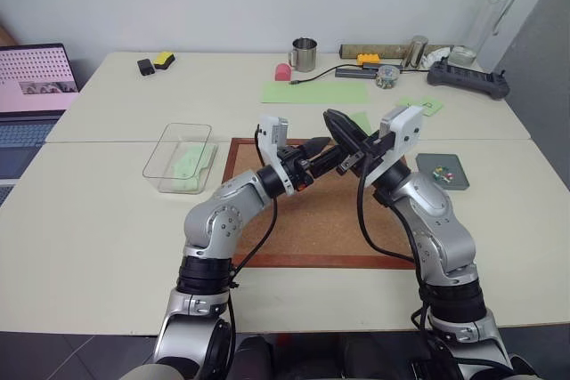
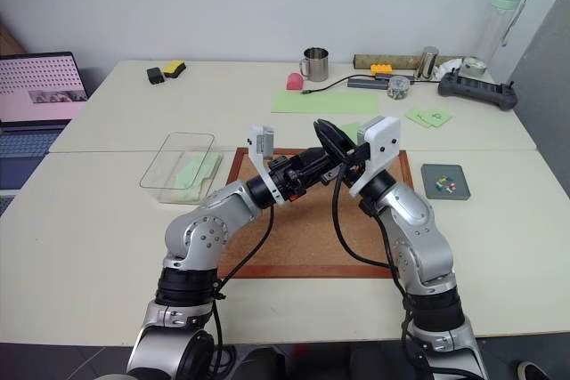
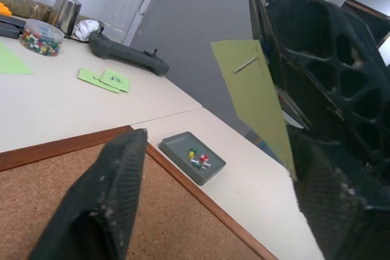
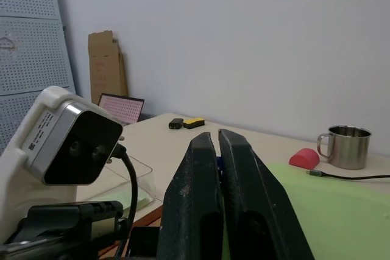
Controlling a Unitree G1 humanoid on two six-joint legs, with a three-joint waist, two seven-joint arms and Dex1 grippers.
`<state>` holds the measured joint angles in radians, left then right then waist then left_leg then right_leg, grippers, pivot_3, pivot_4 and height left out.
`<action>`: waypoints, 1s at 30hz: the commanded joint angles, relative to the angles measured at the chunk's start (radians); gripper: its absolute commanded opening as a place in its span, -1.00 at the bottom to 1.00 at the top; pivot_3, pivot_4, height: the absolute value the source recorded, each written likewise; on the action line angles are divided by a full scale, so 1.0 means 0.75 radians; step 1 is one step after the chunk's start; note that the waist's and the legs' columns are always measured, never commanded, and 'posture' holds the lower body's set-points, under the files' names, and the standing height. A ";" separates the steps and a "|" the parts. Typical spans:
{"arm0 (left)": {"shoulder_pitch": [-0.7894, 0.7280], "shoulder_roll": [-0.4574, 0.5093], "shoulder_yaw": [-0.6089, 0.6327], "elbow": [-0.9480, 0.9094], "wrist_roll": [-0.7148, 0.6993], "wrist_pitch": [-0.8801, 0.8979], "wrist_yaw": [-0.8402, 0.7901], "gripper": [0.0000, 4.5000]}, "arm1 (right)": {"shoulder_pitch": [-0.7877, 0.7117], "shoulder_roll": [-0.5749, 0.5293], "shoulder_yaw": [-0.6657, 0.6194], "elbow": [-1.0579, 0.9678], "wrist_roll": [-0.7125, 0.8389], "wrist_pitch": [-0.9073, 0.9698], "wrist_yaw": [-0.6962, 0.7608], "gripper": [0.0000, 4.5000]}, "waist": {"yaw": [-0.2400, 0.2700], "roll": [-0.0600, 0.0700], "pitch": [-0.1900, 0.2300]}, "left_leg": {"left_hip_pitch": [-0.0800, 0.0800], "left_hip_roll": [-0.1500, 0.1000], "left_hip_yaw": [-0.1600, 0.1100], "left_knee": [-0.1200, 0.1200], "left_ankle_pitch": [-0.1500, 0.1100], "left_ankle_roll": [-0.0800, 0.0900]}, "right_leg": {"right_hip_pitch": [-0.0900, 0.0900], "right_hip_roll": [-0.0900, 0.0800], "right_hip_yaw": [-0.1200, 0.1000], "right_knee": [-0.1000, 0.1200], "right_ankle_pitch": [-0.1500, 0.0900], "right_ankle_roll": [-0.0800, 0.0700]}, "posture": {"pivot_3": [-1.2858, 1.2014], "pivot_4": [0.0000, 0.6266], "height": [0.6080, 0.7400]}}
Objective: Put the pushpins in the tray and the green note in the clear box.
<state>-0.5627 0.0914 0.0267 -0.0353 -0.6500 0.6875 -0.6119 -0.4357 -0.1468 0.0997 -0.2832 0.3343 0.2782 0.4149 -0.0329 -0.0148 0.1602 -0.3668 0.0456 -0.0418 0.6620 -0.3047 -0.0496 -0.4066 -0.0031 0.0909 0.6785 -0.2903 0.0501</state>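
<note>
Cream tabletop (image 1: 107,238), framed corkboard (image 1: 312,229): right gripper (image 1: 337,124) pinching pale lime-green square sticky note (image 3: 256,95) aloft over board, standing edge-up; left gripper (image 1: 349,159) fingers parted beside it.

head stereo pair: high, looking forward and down over both arms at the cream table (image 1: 107,220)
stereo overlap: same scene, incl. brown cork board with wooden frame (image 1: 303,229)
left wrist cam: low, close, facing the small dark-grey square tray (image 3: 192,158) and long black controller (image 3: 125,56)
right wrist cam: low, close, facing the steel mug (image 4: 346,147) and white wall (image 4: 256,41)
</note>
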 commanded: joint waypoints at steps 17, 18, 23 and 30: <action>-0.013 -0.017 0.037 -0.055 -0.062 -0.004 0.031 -1.00 | 0.009 0.003 0.017 -0.048 -0.016 -0.032 0.007 -1.00 | 0.000 0.000 0.000 | 0.000 0.000 0.000 0.000 0.000 0.000 | 0.000 0.000 0.000 0.000 0.000 0.000 | 0.03 -0.52 1.00; -0.012 -0.020 0.040 -0.052 -0.063 -0.003 0.035 -1.00 | 0.010 0.003 0.017 -0.049 -0.016 -0.032 0.006 -1.00 | 0.000 0.000 0.000 | 0.000 0.000 0.000 0.000 0.000 0.000 | 0.000 0.000 0.000 0.000 0.000 0.000 | 0.03 -0.52 1.00; -0.037 -0.030 0.070 0.002 -0.053 -0.005 0.087 -1.00 | 0.012 -0.001 0.010 -0.052 -0.017 -0.033 0.002 -1.00 | 0.000 0.000 0.000 | 0.000 0.000 0.000 0.000 0.000 0.000 | 0.000 0.000 0.000 0.000 0.000 0.000 | 0.03 -0.52 1.00; -0.073 0.001 0.088 0.117 -0.006 -0.020 0.135 -1.00 | 0.006 -0.002 -0.009 -0.052 -0.027 -0.037 -0.008 -1.00 | 0.000 -0.001 0.000 | 0.000 -0.001 -0.001 0.000 0.000 0.000 | 0.000 0.000 0.000 -0.001 0.000 0.000 | 0.03 -0.52 1.00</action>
<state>-0.6038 0.0843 0.0826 0.0591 -0.6564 0.6861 -0.5087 -0.4189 -0.1502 0.1062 -0.2804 0.3076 0.2711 0.4112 -0.0329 -0.0153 0.1606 -0.3669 0.0452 -0.0425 0.6618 -0.3047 -0.0496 -0.4067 -0.0030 0.0906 0.6781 -0.2903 0.0501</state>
